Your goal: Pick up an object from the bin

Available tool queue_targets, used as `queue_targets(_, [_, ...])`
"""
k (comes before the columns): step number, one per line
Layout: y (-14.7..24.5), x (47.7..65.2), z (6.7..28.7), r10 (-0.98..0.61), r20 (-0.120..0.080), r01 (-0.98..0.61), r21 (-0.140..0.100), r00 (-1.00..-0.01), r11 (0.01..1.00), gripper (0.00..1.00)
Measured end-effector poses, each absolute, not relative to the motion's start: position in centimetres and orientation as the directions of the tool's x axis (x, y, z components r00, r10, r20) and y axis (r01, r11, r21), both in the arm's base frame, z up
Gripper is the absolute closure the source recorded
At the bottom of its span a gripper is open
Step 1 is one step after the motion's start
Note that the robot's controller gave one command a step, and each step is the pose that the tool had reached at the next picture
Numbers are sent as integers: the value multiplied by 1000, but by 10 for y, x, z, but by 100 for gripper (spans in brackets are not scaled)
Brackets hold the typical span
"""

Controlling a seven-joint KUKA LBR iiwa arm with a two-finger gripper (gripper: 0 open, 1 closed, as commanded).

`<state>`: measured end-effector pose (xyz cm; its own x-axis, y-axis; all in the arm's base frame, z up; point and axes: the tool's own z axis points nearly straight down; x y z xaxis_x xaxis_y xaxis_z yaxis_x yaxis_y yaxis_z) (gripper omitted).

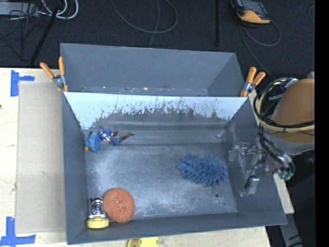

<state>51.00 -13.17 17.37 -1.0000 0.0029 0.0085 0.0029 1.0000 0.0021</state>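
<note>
at right wall of bin (72,153), claw (248,175) near blue shaggy cloth (203,170); open or closed unclear.

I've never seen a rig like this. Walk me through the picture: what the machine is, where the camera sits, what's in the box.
The single camera looks down from above, slightly to one side. The machine on the right is a robot arm. Its gripper, the part that grasps, hangs low at the right side of the grey metal bin. Its job is to pick one thing out.

In the bin lie a shaggy blue cloth nearest the gripper, a round orange scrubber beside a small yellow object in the near-left corner, and a small blue toy at far left. I see nothing held.
</note>
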Motion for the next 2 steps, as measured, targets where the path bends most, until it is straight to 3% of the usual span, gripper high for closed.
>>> queue_targets(1, [-131, 512, 178, -2, 1, -2, 0, -1000, 1000, 0])
queue_targets(2, [-102, 534, 119, 315, -6, 315, 1, -949, 949, 0])
